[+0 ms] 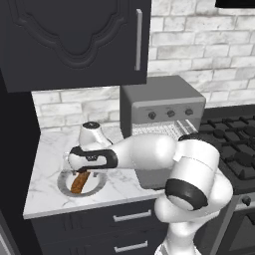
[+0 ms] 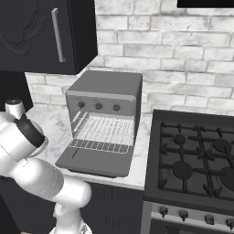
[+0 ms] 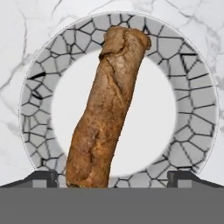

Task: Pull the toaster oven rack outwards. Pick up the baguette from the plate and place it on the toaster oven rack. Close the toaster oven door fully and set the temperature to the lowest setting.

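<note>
With the toaster oven door [image 2: 93, 161] lying dropped flat and the toaster oven rack [image 2: 104, 132] drawn forward so that its front edge projects over the door, the first step reads as complete; the remaining steps (pick, place, close, set temperature) all appear outstanding. The baguette [image 3: 107, 109] lies on the plate [image 3: 197, 100], which sits on the marble counter [image 1: 47, 149] to the left of the toaster oven [image 2: 107, 91]; the three knobs [image 2: 98, 106] along the oven front have no readable setting at this size.

Current phase, as judged: approach for the pick. The gripper [image 3: 113, 178] hangs directly above the plate with its jaws spread wide and nothing between them; in the hand view the two finger tips [image 3: 41, 178] stand either side of the near end of the baguette, each apart from the crust. The loaf runs lengthwise away from the hand camera, slightly tilted, its far end reaching the speckled rim; the jaw axis therefore crosses the loaf's width, which suits a pinch across the narrow dimension.

In the left base view the hand and forearm cover much of the plate; the baguette [image 1: 78, 182] shows beneath the wrist. Height above the loaf cannot be told exactly; contact is not evident.
</note>
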You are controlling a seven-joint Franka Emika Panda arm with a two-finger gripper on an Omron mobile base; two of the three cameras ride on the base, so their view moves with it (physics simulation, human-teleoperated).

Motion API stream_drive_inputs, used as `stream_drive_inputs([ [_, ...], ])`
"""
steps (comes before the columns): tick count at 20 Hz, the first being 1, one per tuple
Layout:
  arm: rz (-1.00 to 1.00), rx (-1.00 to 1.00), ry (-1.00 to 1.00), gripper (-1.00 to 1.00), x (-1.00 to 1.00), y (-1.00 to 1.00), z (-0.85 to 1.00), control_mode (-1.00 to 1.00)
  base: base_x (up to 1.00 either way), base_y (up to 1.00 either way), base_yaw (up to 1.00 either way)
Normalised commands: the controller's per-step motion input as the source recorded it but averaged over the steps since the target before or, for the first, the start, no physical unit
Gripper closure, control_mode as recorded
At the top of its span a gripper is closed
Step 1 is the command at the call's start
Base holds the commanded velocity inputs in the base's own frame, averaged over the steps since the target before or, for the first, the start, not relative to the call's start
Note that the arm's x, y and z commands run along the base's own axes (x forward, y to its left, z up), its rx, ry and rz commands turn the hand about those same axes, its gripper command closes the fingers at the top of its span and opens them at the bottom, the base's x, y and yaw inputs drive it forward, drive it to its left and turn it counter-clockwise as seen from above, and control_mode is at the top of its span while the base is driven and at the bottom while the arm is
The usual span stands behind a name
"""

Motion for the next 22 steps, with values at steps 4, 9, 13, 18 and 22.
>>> stream_drive_inputs([
  [4,0.00,-0.01,0.00,-1.00,0.06,0.09,-0.29,-1.00,0.00,0.00,0.00],
  [9,0.00,0.00,0.00,-1.00,0.07,0.00,-0.30,-1.00,0.00,0.00,0.00],
  [13,0.00,0.00,0.00,-1.00,0.08,0.00,-0.29,-1.00,0.00,0.00,0.00],
  [18,0.00,0.00,0.00,-1.00,0.16,0.02,-0.27,-1.00,0.00,0.00,0.00],
  [22,0.00,0.00,0.00,-1.00,0.21,0.11,-0.23,-1.00,0.00,0.00,0.00],
])
